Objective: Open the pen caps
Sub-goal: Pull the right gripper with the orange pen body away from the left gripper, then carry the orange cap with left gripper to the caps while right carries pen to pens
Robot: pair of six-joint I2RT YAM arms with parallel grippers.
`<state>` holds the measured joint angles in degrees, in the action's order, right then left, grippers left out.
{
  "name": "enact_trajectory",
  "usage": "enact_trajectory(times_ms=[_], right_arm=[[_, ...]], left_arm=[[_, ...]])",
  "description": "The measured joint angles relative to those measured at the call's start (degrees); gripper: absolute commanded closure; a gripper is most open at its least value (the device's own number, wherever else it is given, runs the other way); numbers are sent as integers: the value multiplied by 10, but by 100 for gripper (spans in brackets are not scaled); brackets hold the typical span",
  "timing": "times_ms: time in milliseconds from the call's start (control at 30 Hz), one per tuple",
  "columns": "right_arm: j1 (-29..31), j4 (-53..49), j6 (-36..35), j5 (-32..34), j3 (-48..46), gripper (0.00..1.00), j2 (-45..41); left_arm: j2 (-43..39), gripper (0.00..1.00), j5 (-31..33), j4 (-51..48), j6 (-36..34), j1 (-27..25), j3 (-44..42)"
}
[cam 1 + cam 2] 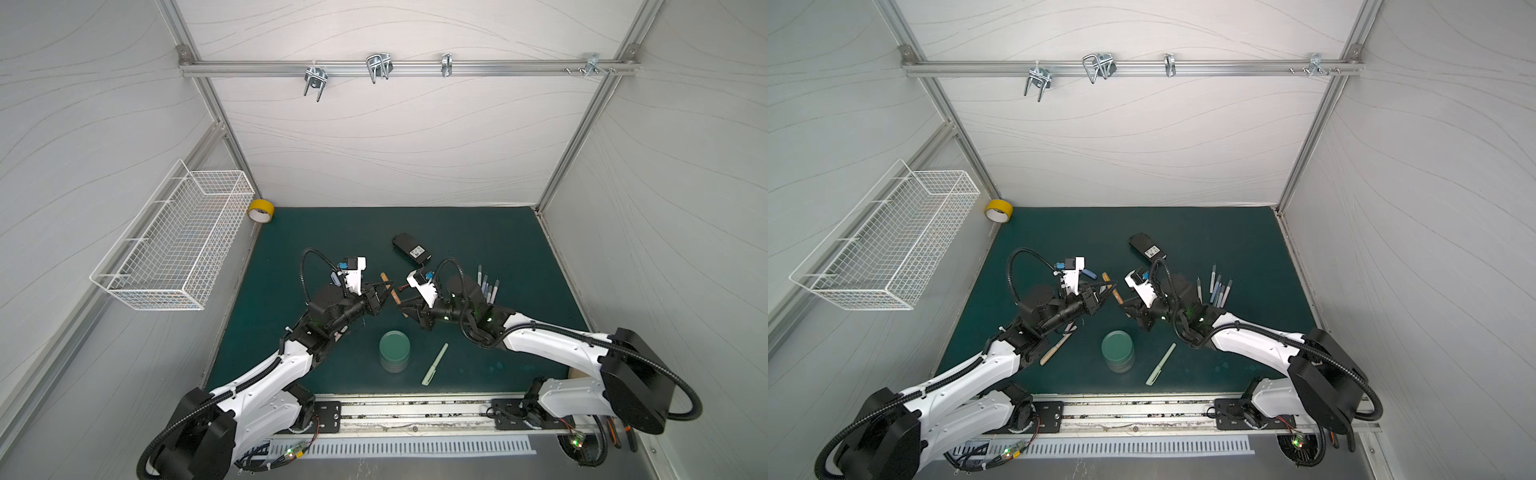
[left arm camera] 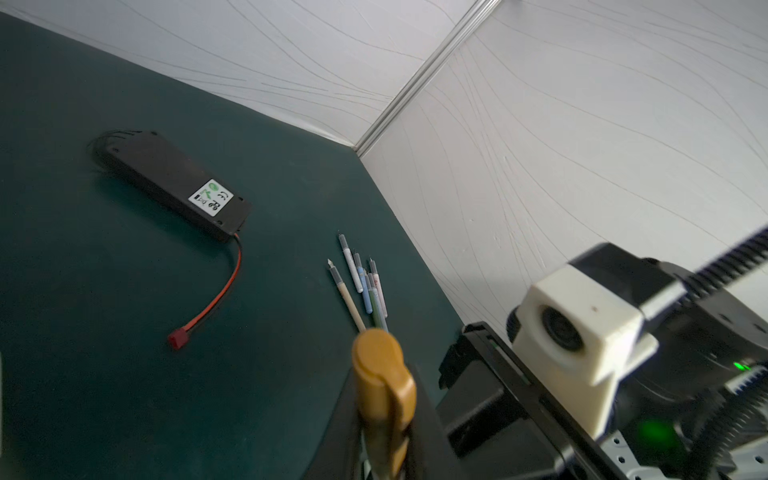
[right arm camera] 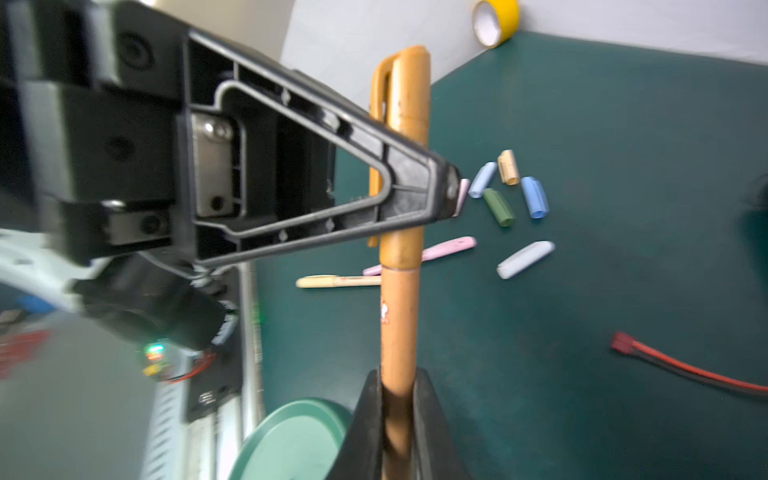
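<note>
Currently right gripper [image 3: 398,384] pinches the orange pen [image 3: 399,316] by its barrel, left gripper [image 3: 432,191] clamps the cap [image 3: 409,83], mid-frame in both top views: opposed grips, presumably to pull it off.

Six loose caps [image 3: 535,197], four capped pens [image 1: 1160,363], one tape roll [image 3: 505,12].

My left arm [image 1: 266,382] at seven o'clock, right arm [image 1: 552,340] at four: white shells, black joints, ribbed black cables [image 1: 309,250].
</note>
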<state>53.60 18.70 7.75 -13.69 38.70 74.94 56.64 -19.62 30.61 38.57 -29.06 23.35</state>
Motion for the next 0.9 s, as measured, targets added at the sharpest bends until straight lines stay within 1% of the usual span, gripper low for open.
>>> enact_trajectory(times_ms=[67, 133, 233, 300, 367, 567, 633, 767, 900], right_arm=[[20, -9, -17, 50, 2, 100, -2], [28, -13, -28, 73, 3, 100, -4], [29, -14, -37, 73, 3, 100, -8], [24, -15, -38, 57, 5, 100, -8], [10, -17, -36, 19, 8, 100, -8], [-66, -8, 0, -162, 19, 100, 16], [-78, -7, 7, -198, 20, 100, 23], [-91, -47, 15, -256, 17, 100, 32], [-89, -60, 15, -296, 17, 100, 34]], left_arm=[[-2, 100, 1, -8, 4, 3, 0], [-4, 100, 1, -11, 8, 4, 0], [-9, 100, 1, -12, 12, 7, -2], [-17, 100, 0, -12, 16, 9, -6], [-23, 100, -3, -11, 20, 12, -10], [-28, 100, -11, 3, 36, 16, -15], [-28, 100, -16, 6, 39, 16, -17], [-26, 100, 21, 34, 39, 44, -18], [-18, 100, 46, 40, 41, 58, -19]])
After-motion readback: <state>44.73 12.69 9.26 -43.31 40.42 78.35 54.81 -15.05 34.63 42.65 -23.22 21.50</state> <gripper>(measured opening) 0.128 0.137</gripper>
